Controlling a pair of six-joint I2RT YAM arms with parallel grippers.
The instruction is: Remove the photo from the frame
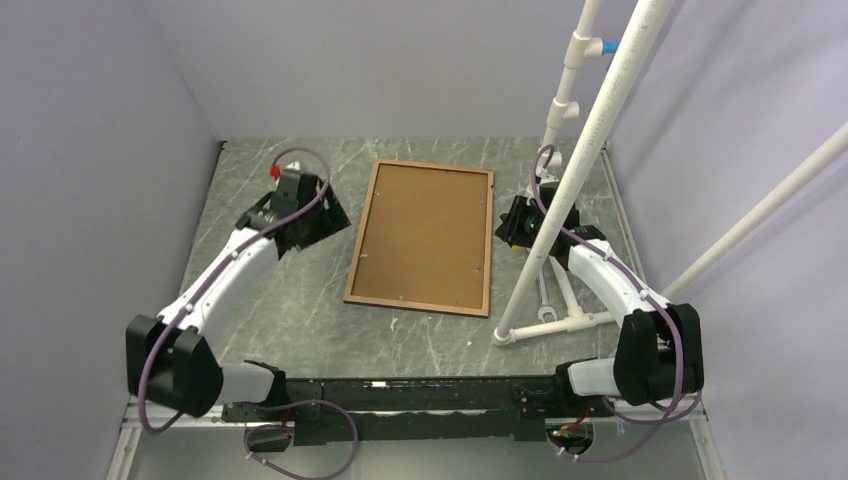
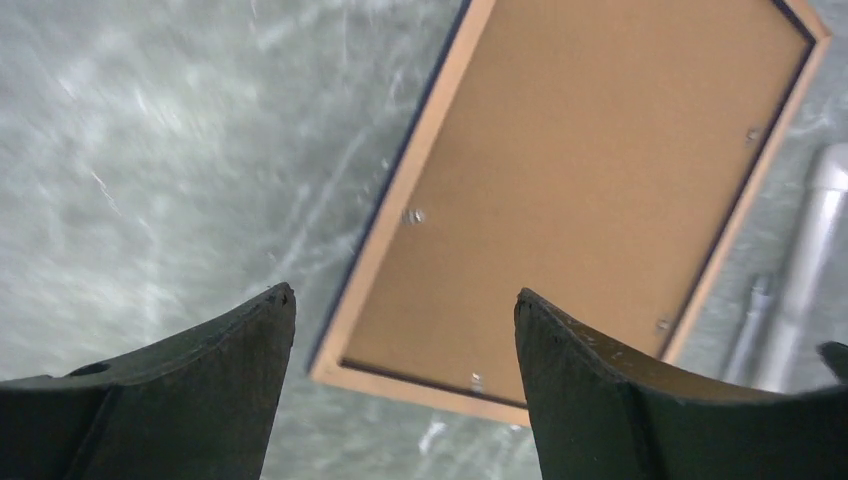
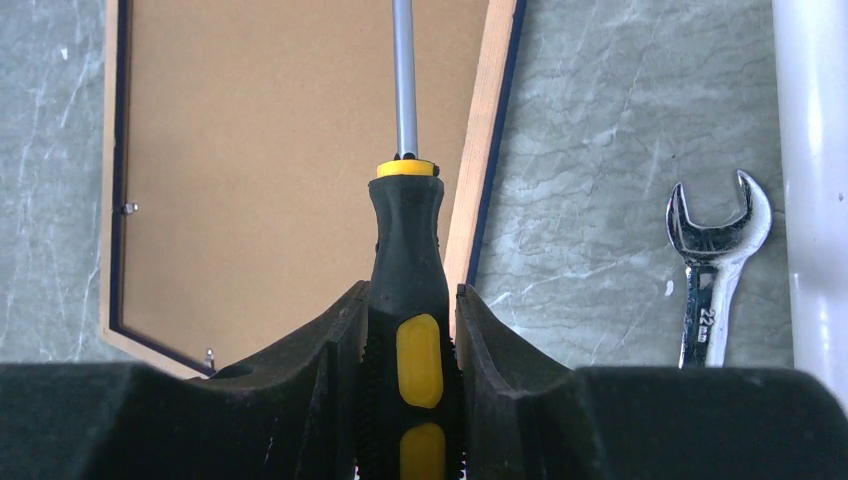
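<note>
- My right hand point(image 3: 410, 295), right of centre in the overhead view, is clamped on a black-and-yellow screwdriver point(image 3: 407, 220), whose shaft reaches over the frame point(image 1: 361, 235).
- My left hand point(image 2: 400, 300), left of centre, stands wide with nothing in it.
- The frame lies back-up in the middle of the bench point(image 1: 290, 300). The photo point(image 1: 425, 235) sits inside it, brown back showing.
- At far right, a wrench point(image 3: 715, 260) lies beside a white pipe point(image 3: 810, 150).

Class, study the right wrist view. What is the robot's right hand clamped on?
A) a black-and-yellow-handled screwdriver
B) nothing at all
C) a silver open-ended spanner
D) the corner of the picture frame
A: the right hand is clamped on the black-and-yellow-handled screwdriver, whose steel shaft reaches over the brown-backed navy-blue picture frame; the silver open-ended spanner lies untouched on the grey marbled table.
</note>
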